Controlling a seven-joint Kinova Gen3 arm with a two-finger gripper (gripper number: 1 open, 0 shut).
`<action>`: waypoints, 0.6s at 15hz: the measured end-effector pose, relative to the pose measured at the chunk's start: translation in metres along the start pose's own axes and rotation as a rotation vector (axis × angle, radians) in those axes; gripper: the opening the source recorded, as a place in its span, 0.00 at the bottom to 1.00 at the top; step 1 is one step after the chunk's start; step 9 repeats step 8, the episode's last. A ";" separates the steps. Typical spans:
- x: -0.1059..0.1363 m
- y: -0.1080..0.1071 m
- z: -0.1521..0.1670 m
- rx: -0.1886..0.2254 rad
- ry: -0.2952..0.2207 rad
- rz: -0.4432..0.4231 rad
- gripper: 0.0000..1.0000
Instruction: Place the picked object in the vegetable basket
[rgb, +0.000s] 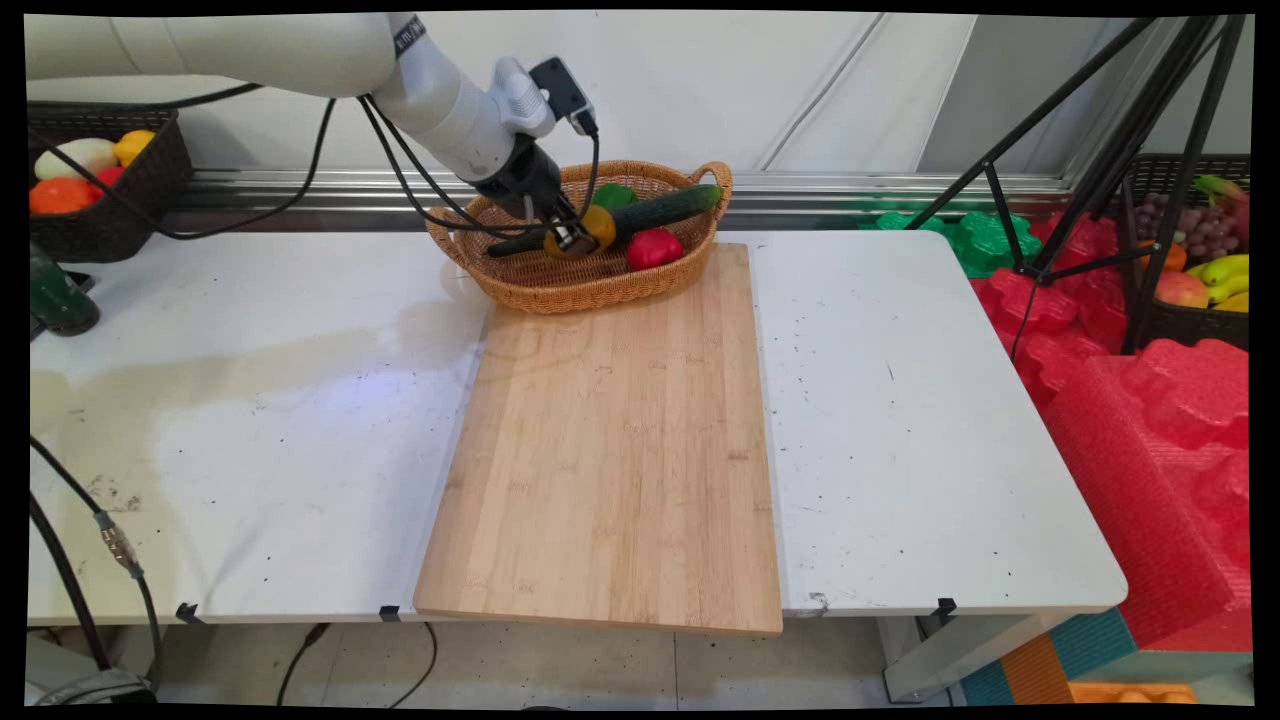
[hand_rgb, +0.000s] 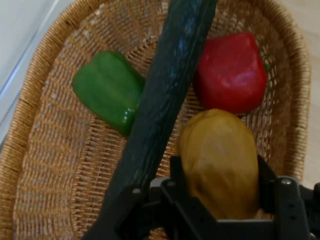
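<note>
The robot's white, smooth, rounded arm (rgb: 300, 60) has fat tubular links, one link joint ringed by a dark band with small pale lettering. Past the band the arm narrows to a pale grey wrist block, and a small black box sits on top of that block with a black cable plugged into it. More thin black cables hang in loops beneath the arm. Beyond the wrist block comes the black two-finger gripper (hand_rgb: 217, 192): matte black linkage bars with small silvery screws at the pivots. A small metallic part glints near its tip.
</note>
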 end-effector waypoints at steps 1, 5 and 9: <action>-0.001 -0.002 0.006 -0.006 -0.006 0.003 0.00; 0.000 -0.007 0.019 -0.026 -0.018 0.006 1.00; 0.001 -0.008 0.019 -0.034 -0.011 0.008 1.00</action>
